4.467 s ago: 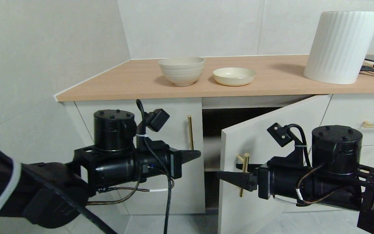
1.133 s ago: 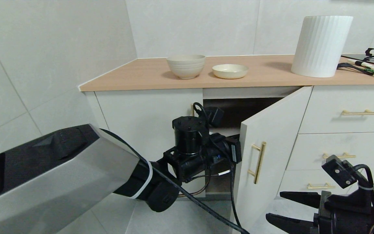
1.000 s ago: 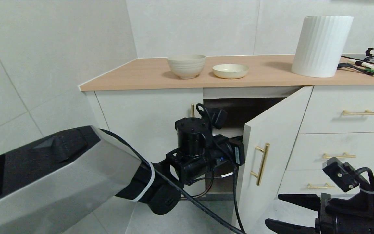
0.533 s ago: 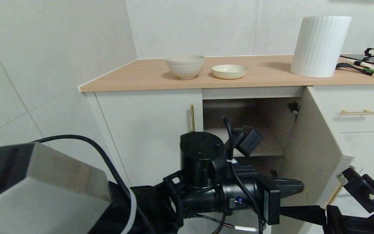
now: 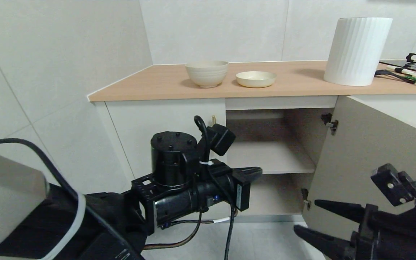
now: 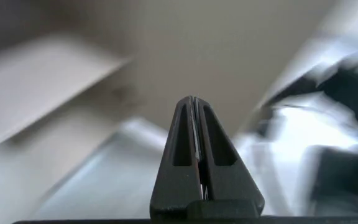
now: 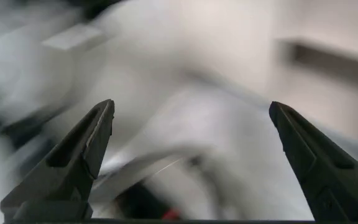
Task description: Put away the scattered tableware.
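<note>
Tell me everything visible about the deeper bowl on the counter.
The deeper bowl is cream, matte and ceramic-looking, with faint horizontal ridges round its wall, narrowing to a small foot. It stands upright on the wooden countertop, beside the shallow dish but apart from it. Nothing else touches it.

The left arm lies across the lower left of the head view, forearm nearly level, the round black wrist housing standing upright. The left gripper (image 5: 252, 171) points toward the robot's right at mid height - its fingers (image 6: 194, 134) pressed flat together with nothing between them. The right arm sits low at the lower right corner. The right gripper (image 5: 307, 216) points toward the robot's left - its fingers (image 7: 92, 140) spread wide apart, one above the other in the head view, holding nothing.
</note>
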